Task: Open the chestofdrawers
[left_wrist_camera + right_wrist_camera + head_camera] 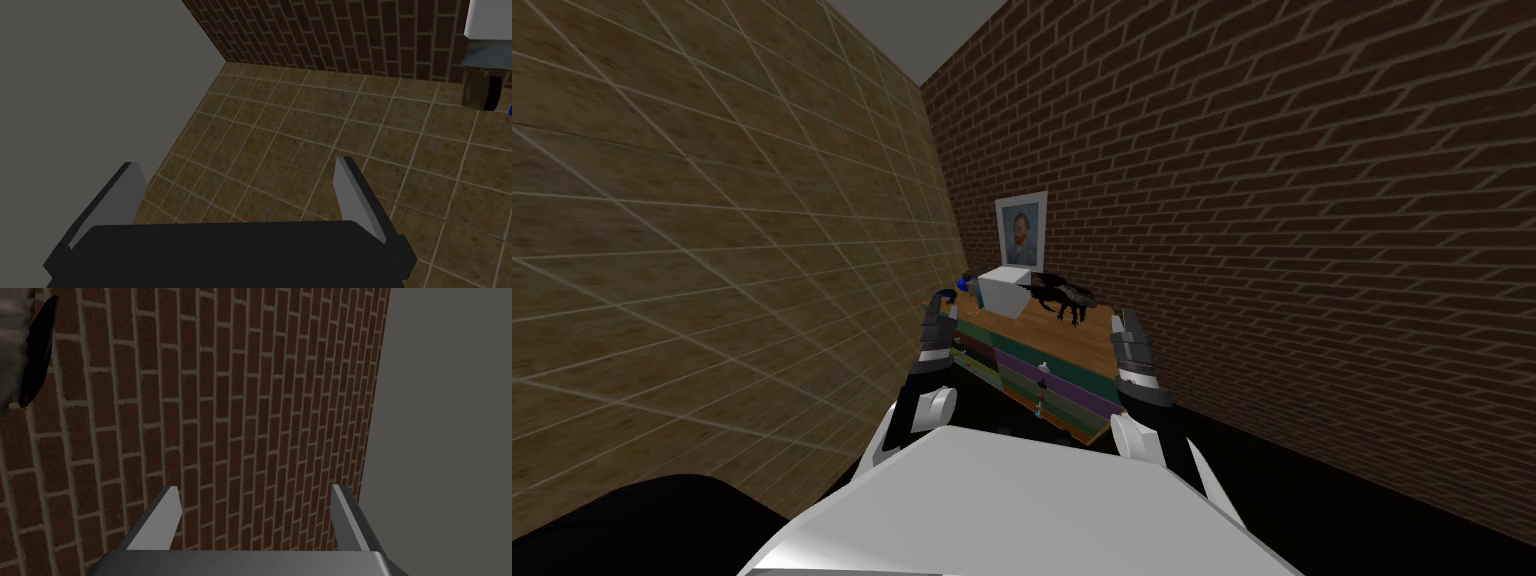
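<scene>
- The chest of drawers (1057, 385) stands straight ahead, its back against the brick wall (1312, 250) and its left end near the room's corner.
- Its front shows stacked horizontal bands in green and purple. The top is a wood-coloured slab.
- Whether any drawer is pulled out cannot be read from the head view.
- A white box (1004, 290) sits at the far left corner of the chest's top.
- A dark, winged, creature-shaped figure (1060, 296) lies just beside the box, along the far edge and toward the right.
- A small blue object (962, 284) sits at the left edge of the top, just left of the box.
- A framed portrait (1021, 230) hangs on the brick wall above the box.
- The left pincer (944, 308) is raised at the chest's left end. In the left wrist view the left pincer (240, 195) has both blades spread wide, with nothing between them.
- The right pincer (1124, 328) is raised at the chest's right end, near the right front corner of the top. In the right wrist view the right pincer (255, 513) is likewise spread wide and empty.
- Neither pincer touches the chest.
</scene>
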